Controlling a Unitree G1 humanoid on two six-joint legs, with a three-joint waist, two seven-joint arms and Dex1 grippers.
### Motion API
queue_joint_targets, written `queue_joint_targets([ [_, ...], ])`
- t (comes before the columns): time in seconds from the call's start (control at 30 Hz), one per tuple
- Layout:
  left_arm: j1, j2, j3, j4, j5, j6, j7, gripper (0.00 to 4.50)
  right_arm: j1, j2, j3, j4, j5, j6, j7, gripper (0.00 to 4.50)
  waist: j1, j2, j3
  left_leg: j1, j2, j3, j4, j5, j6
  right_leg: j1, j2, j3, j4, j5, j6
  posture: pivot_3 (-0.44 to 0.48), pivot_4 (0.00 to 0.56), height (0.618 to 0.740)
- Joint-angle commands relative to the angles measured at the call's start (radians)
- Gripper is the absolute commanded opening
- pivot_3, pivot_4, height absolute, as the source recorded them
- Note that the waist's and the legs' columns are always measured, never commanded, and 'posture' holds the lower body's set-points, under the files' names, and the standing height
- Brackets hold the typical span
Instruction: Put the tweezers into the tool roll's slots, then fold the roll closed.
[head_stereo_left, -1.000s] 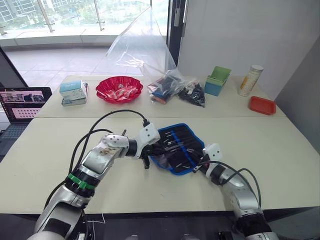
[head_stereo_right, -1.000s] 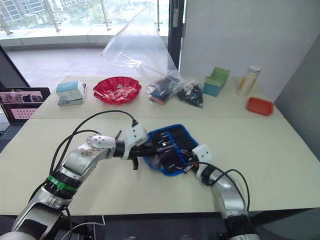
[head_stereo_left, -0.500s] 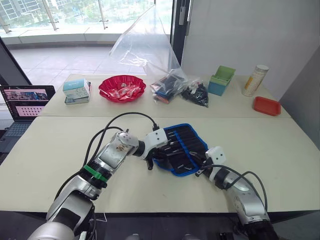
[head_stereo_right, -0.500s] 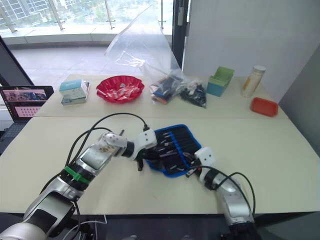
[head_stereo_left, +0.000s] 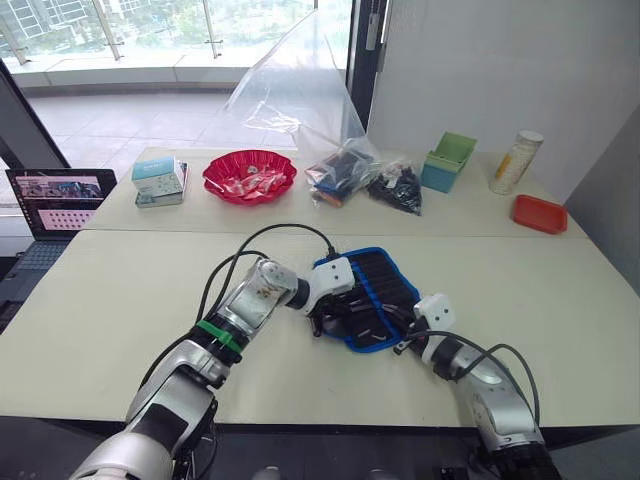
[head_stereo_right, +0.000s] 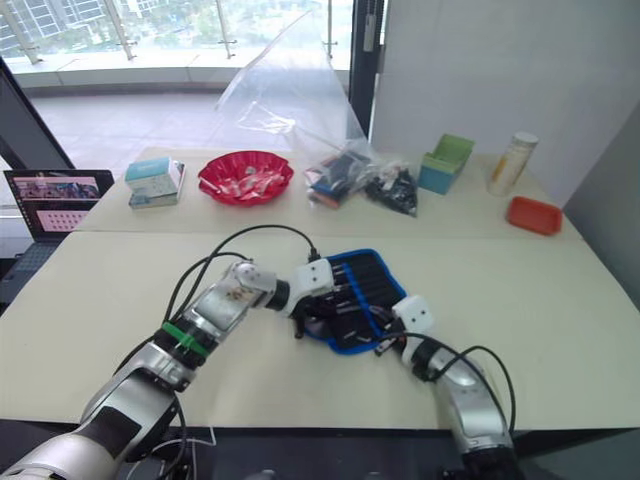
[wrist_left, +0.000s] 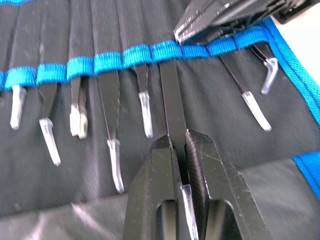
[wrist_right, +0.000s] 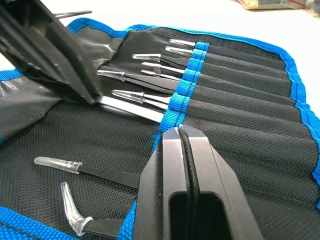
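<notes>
While the left tool (wrist_left: 181, 150) clamps one of the tweezers (wrist_left: 171, 100) entering the tool roll (wrist_left: 200, 115), right tool (wrist_right: 181, 137) pinches its blue band.

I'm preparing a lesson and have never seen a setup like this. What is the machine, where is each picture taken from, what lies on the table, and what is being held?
This is a humanoid robot with two arms, each ending in two black jaws. The two wide pictures come from a stereo camera on its head, looking down over its arms. The two close-ups come from cameras on its wrists, looking along the jaws.

On the near table lies the tool roll, opened flat: black fabric with blue edging and a row of narrow slots, most already holding tweezers. The left gripper is shut on one pair of tweezers whose far end sits under the blue band. The right gripper is closed, its tips at the roll's blue band.

On the far table stand a red bowl, a clear plastic bag, a green box and a small red tray; a laptop stands off the tables, beyond their left edge.
</notes>
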Motion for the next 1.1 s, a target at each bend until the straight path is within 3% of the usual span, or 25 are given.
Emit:
queue_joint_targets([
  [0.03,-0.049,-0.049,0.003,0.055,0.02,-0.06,0.005,0.04,0.038,-0.002,0.033,0.026,-0.02,0.039,0.005,0.0,0.0,0.0,0.0,0.0,0.0,0.0,0.0,0.0,0.0,0.0,0.0,0.0,0.0,0.0,0.0,0.0,0.15,0.74],
  [0.37,-0.161,-0.25,0.06,0.376,0.046,-0.185,0.073,0.04,0.063,-0.006,0.032,0.001,-0.018,0.043,-0.012,0.0,0.007,0.0,0.0,-0.001,-0.002,0.0,0.002,0.0,0.0,0.0,-0.001,-0.002,0.0,0.0,0.0,0.0,0.15,0.74],
  [0.63,-0.198,-0.288,0.098,0.464,0.083,-0.25,0.104,0.04,0.064,-0.006,0.032,-0.002,-0.017,0.046,-0.019,0.0,0.023,0.0,0.0,-0.002,-0.005,-0.001,0.007,0.0,0.0,0.002,-0.003,-0.003,0.001,0.0,0.002,0.0,0.15,0.74],
  [0.7,-0.193,-0.277,0.114,0.449,0.074,-0.244,0.091,0.89,0.061,-0.004,0.034,0.001,-0.018,0.046,-0.019,0.0,0.023,0.0,0.0,-0.003,-0.005,-0.001,0.008,0.0,0.0,0.002,-0.003,-0.003,0.001,0.0,0.003,0.0,0.15,0.74],
  [0.73,-0.191,-0.272,0.12,0.441,0.069,-0.239,0.08,1.0,0.06,-0.003,0.035,0.002,-0.019,0.046,-0.019,0.0,0.022,0.0,0.0,-0.003,-0.005,-0.001,0.008,0.0,0.0,0.002,-0.003,-0.003,0.001,0.0,0.003,0.0,0.15,0.74],
  [0.9,-0.152,-0.217,0.14,0.33,0.051,-0.202,0.028,2.73,0.047,0.0,0.039,0.016,-0.021,0.043,-0.015,0.0,0.009,0.0,0.0,-0.004,-0.004,-0.001,0.008,0.0,0.0,0.0,-0.003,-0.002,0.005,0.0,0.003,0.0,0.15,0.74],
  [0.97,-0.098,-0.162,0.177,0.209,0.004,-0.146,-0.026,3.3,0.037,-0.001,0.042,0.027,-0.02,0.041,-0.008,0.0,0.001,0.0,0.0,-0.004,-0.004,-0.002,0.008,0.0,0.0,0.0,-0.003,-0.002,0.005,0.0,0.003,0.0,0.15,0.74],
  [1.07,-0.026,-0.043,0.323,0.089,-0.122,-0.025,-0.067,4.37,0.016,-0.001,0.054,0.055,-0.02,0.034,0.007,0.0,-0.02,0.001,0.0,-0.003,-0.002,-0.001,0.007,0.001,0.0,-0.002,-0.001,-0.001,0.007,0.0,0.002,0.0,0.15,0.74],
  [1.1,-0.002,-0.01,0.35,0.056,-0.143,-0.005,-0.07,4.44,0.011,-0.001,0.058,0.063,-0.021,0.032,0.011,0.0,-0.027,0.001,0.0,-0.004,-0.001,-0.002,0.007,0.001,-0.001,-0.002,0.0,-0.001,0.007,0.0,0.002,0.0,0.15,0.74],
])
